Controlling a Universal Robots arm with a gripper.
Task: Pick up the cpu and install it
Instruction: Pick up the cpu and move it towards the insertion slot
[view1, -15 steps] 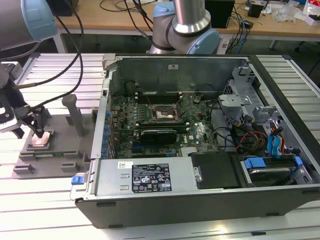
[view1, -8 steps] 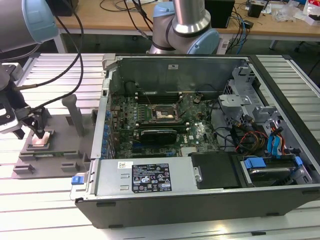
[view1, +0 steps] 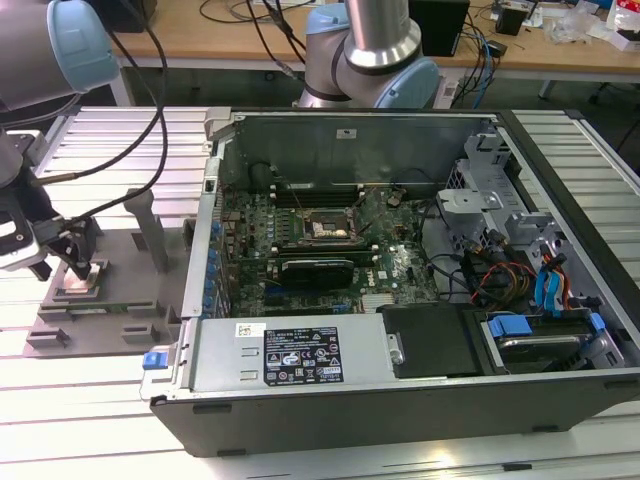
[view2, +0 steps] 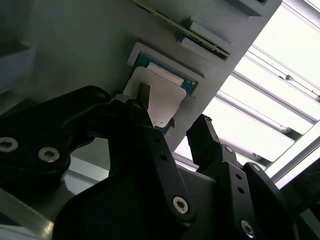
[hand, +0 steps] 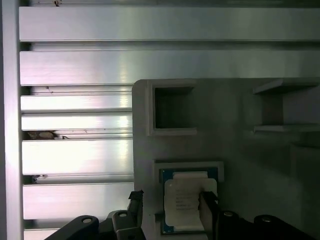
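At the exterior view's far left, the gripper hangs directly above the cpu, which lies flat in its recess in the grey holder, jaws half open, gripping nothing.

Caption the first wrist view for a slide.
Open hand poised over the cpu lying in a recess of the grey fixture plate.

Near the cpu — an upright post

Glare blows out the table in the second wrist view; my fingers sit in shadow.
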